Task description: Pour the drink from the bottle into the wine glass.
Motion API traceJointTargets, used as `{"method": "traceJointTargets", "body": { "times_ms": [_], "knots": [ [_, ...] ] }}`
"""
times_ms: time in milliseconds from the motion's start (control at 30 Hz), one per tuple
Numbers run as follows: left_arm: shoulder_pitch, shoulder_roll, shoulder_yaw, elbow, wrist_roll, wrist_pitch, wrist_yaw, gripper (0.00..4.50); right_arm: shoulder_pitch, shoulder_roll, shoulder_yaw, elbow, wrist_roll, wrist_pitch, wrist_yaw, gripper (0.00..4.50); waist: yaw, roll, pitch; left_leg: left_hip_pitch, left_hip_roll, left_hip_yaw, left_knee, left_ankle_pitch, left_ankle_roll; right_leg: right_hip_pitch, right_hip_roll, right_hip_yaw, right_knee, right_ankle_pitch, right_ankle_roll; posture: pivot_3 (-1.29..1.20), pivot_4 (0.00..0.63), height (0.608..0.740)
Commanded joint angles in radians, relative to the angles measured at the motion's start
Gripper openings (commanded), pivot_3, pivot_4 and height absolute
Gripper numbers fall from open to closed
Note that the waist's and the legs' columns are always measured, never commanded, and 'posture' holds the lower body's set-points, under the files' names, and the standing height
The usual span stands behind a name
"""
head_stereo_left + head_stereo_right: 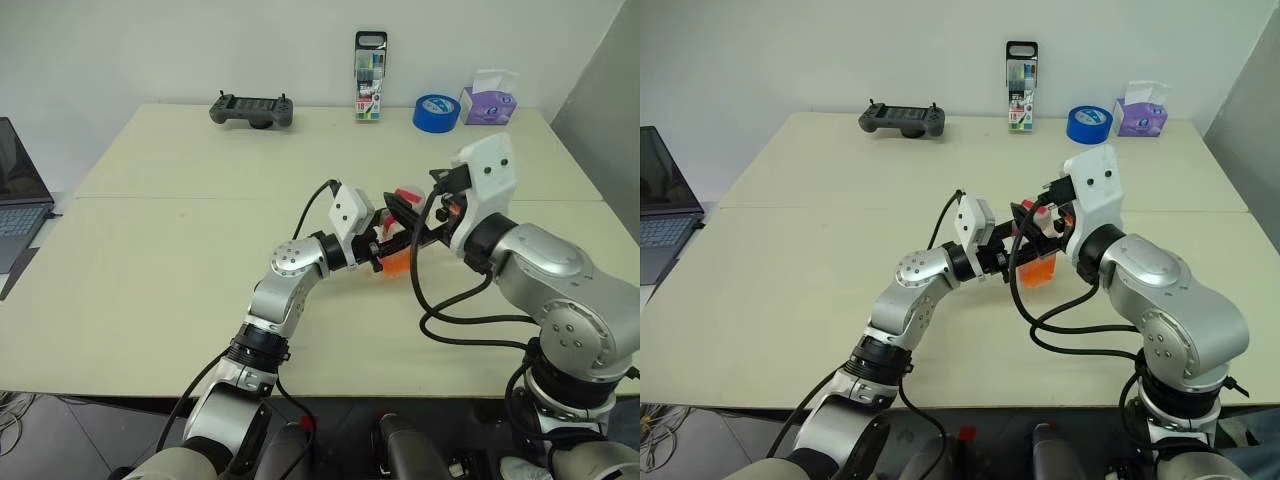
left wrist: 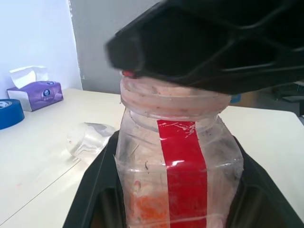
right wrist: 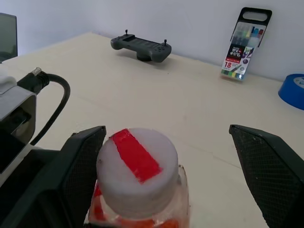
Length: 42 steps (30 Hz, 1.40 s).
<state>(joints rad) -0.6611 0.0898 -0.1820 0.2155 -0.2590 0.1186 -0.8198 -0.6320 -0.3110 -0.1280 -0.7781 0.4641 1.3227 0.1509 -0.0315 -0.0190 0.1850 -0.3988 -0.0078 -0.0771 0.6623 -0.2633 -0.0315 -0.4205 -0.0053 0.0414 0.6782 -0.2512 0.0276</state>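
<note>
The small clear bottle point(image 2: 175, 156) has a red label strip, and the orange drink point(image 1: 397, 262) sits low inside it. It is held upright above the table's middle. My left gripper point(image 1: 383, 248) is shut on the bottle's body from the left side. My right gripper point(image 3: 167, 130) is open, with one black finger on each side of the white cap point(image 3: 137, 166) with its red stripe, neither finger touching it. In the left wrist view the clear bowl of the wine glass point(image 2: 90, 137) shows on the table beyond the bottle. I cannot tell whether it stands upright.
Along the table's far edge are a dark game controller point(image 1: 252, 110), a tall marker case point(image 1: 370, 62), a blue tape roll point(image 1: 436, 111) and a purple tissue box point(image 1: 489, 100). A laptop point(image 1: 18, 195) sits off the table's left edge. Black cables point(image 1: 450, 320) loop under my right arm.
</note>
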Motion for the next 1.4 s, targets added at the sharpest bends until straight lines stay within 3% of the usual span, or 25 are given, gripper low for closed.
{"method": "traceJointTargets", "body": {
  "times_ms": [33,633,1067,1167,1333,1400],
  "knots": [
    [-0.025,0.006,0.023,-0.021,-0.01,-0.04,-0.008,1.84,0.011,-0.025,-0.061,-0.042,-0.004,0.009,-0.007,4.42,0.0,0.0,0.0,0.0,0.0,0.0,0.0,0.0,0.0,0.0,0.0,0.0,0.0,0.0,0.0,0.0,0.15,0.74],
    [-0.024,0.018,0.018,-0.016,-0.011,-0.038,-0.007,1.84,-0.011,-0.034,-0.088,-0.116,0.164,0.069,0.083,4.42,0.0,0.0,0.0,0.0,0.0,0.0,0.0,0.0,0.0,0.0,0.0,0.0,0.0,0.0,0.0,0.0,0.15,0.74],
    [-0.016,0.017,0.012,-0.022,-0.004,-0.045,-0.005,1.84,-0.057,0.028,-0.074,0.029,0.12,0.076,-0.005,4.42,0.0,0.0,0.0,0.0,0.0,0.0,0.0,0.0,0.0,0.0,0.0,0.0,0.0,0.0,0.0,0.0,0.15,0.74],
    [-0.012,0.02,0.013,-0.028,-0.003,-0.044,-0.004,1.84,-0.06,0.031,-0.065,0.037,0.116,0.065,-0.003,3.8,0.0,0.0,0.0,0.0,0.0,0.0,0.0,0.0,0.0,0.0,0.0,0.0,0.0,0.0,0.0,0.0,0.15,0.74],
    [-0.007,0.024,0.014,-0.037,-0.003,-0.04,0.001,1.84,-0.07,0.032,-0.065,0.034,0.123,0.054,0.005,2.1,0.0,0.0,0.0,0.0,0.0,0.0,0.0,0.0,0.0,0.0,0.0,0.0,0.0,0.0,0.0,0.0,0.15,0.74],
    [-0.004,0.025,0.013,-0.04,-0.003,-0.039,0.001,1.84,-0.072,0.026,-0.065,0.026,0.132,0.052,0.013,1.84,0.0,0.0,0.0,0.0,0.0,0.0,0.0,0.0,0.0,0.0,0.0,0.0,0.0,0.0,0.0,0.0,0.15,0.74]
  ]
}}
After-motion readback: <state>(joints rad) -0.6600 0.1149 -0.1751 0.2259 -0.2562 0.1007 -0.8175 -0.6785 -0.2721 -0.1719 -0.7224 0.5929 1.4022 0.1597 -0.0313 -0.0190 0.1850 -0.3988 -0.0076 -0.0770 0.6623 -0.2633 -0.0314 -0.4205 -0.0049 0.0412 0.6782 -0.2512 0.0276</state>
